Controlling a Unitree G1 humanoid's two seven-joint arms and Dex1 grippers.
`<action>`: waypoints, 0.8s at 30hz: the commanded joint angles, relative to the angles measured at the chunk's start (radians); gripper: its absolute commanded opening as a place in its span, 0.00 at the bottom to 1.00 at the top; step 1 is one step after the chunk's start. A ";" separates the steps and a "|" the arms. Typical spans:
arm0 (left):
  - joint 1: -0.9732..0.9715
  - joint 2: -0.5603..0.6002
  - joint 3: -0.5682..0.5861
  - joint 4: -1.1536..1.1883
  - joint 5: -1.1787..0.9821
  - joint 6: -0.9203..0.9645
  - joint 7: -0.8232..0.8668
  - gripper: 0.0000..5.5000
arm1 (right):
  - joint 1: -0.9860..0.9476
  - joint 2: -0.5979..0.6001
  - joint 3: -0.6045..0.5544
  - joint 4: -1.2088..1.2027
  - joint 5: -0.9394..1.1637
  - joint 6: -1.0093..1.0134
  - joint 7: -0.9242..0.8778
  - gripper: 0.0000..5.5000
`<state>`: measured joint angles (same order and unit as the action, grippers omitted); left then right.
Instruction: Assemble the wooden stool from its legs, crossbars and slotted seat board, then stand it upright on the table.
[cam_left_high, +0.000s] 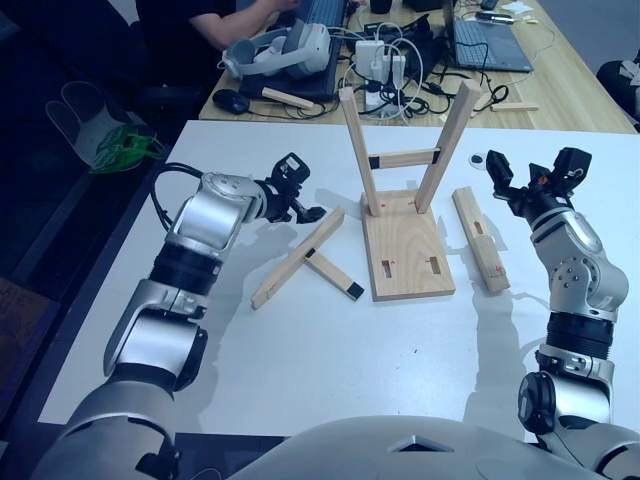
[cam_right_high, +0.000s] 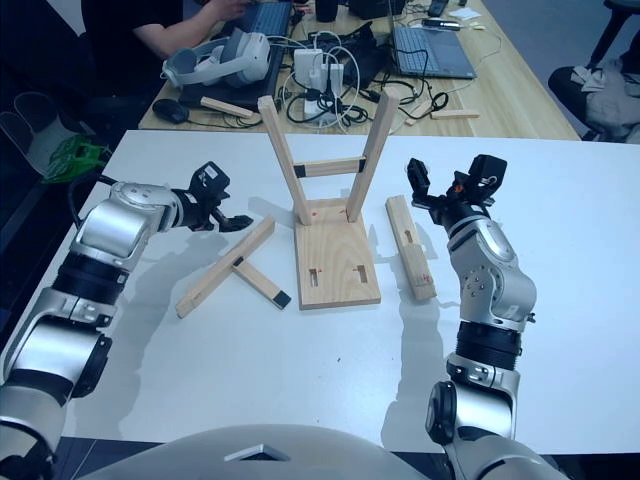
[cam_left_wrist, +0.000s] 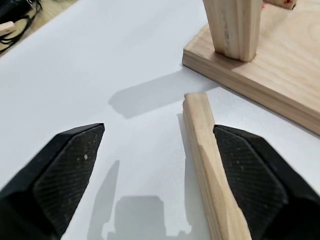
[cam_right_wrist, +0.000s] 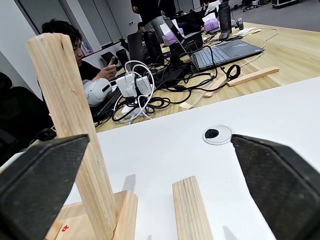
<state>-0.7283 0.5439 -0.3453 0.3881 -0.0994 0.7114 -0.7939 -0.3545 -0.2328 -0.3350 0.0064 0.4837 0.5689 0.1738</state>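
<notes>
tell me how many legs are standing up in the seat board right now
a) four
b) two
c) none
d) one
b: two legs stand in the far end of the seat board, joined by a crossbar, and the near slots are empty.

A white bench (cam_left_high: 300, 370) is set over a dark floor (cam_left_high: 80, 230). Behind the bench a long wooden desk (cam_left_high: 570, 90) is placed, on which an open laptop (cam_left_high: 487, 45), a white headset (cam_left_high: 275, 48) and tangled cables (cam_left_high: 430, 88) are laid. Off the bench's far left corner a green object (cam_left_high: 122, 148) is seen.
</notes>
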 joint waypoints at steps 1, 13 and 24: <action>-0.112 -0.027 -0.043 0.134 0.037 -0.062 -0.116 0.86 | -0.005 0.008 -0.001 -0.004 -0.003 -0.010 -0.018 0.98; -0.152 -0.123 -0.076 0.362 0.148 -0.139 -0.140 0.78 | 0.006 0.028 0.005 -0.012 -0.003 -0.021 -0.032 0.98; -0.191 -0.136 -0.082 0.476 0.219 -0.174 -0.226 0.48 | 0.017 0.042 0.003 -0.021 -0.002 -0.044 -0.047 0.98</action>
<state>-0.8894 0.4105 -0.4270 0.8468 0.1035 0.5289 -1.0057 -0.3503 -0.1975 -0.3301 0.0009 0.4835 0.5313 0.1389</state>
